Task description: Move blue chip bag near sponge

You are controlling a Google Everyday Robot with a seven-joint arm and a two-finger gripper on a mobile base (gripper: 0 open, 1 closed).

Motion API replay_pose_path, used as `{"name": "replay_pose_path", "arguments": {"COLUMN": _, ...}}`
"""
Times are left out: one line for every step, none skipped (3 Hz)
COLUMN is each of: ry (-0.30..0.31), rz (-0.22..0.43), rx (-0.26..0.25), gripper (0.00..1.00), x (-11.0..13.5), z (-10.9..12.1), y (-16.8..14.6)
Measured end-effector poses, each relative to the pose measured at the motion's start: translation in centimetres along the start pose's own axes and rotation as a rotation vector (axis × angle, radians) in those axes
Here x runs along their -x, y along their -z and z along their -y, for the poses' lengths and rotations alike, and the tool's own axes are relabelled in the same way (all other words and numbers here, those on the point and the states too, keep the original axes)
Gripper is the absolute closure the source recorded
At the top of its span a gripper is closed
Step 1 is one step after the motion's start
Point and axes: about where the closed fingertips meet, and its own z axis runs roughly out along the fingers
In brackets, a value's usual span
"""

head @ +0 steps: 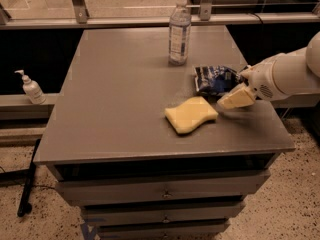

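The blue chip bag (214, 79) lies crumpled on the grey table (120, 94), toward its right side. The pale yellow sponge (191, 114) lies just in front of and slightly left of the bag, a small gap apart. My gripper (240, 86) is at the bag's right edge, low over the table. Its cream fingers (235, 98) are spread open, with one beside the bag's right end and one in front of it. Nothing is held. The white arm reaches in from the right.
A clear plastic water bottle (179, 30) stands upright behind the bag at the table's back middle. A soap dispenser (31, 88) sits on a ledge to the left, off the table. The table's right edge is close to the gripper. Drawers are below.
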Motion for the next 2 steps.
{"name": "replay_pose_path", "arguments": {"ry": 0.002, "rz": 0.029, "rx": 0.017, "gripper": 0.0, "x": 0.3, "z": -0.1, "y": 1.3}}
{"name": "replay_pose_path", "arguments": {"ry": -0.01, "rz": 0.08, "rx": 0.02, "gripper": 0.0, "x": -0.5, "z": 0.4, "y": 4.5}}
